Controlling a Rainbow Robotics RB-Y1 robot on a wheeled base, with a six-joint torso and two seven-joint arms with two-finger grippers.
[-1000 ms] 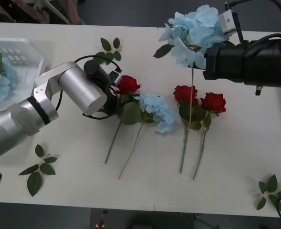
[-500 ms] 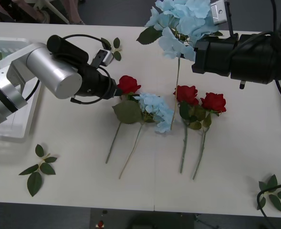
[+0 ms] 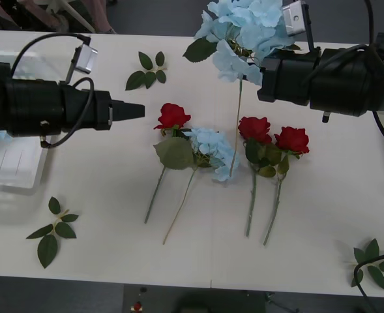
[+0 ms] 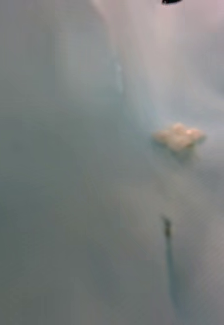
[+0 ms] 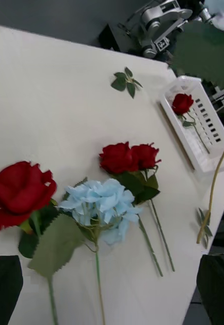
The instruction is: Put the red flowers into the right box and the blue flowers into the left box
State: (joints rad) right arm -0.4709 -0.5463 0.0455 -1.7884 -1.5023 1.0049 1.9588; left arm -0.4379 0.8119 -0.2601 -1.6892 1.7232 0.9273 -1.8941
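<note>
Right end effector, upper right of the front view: tips buried in petals, evidently pinched on the blue flower, held aloft with its thin stem dangling toward the counter. Left end effector, left of centre: fingers spread, aimed at the nearest red rose, just short of it.

On the counter at centre: that rose, a second blue flower touching its leaf, and two more roses side by side. Left box at the far left edge; right box with one rose inside.

Risks, as judged:
- Dangling stem sweeping the roses if carried low across.
- Crossing toward the left box with the left arm in the path: likely a collision.
- Closing on the rose and snagging the overlapping leaf, dragging both flowers.
</note>
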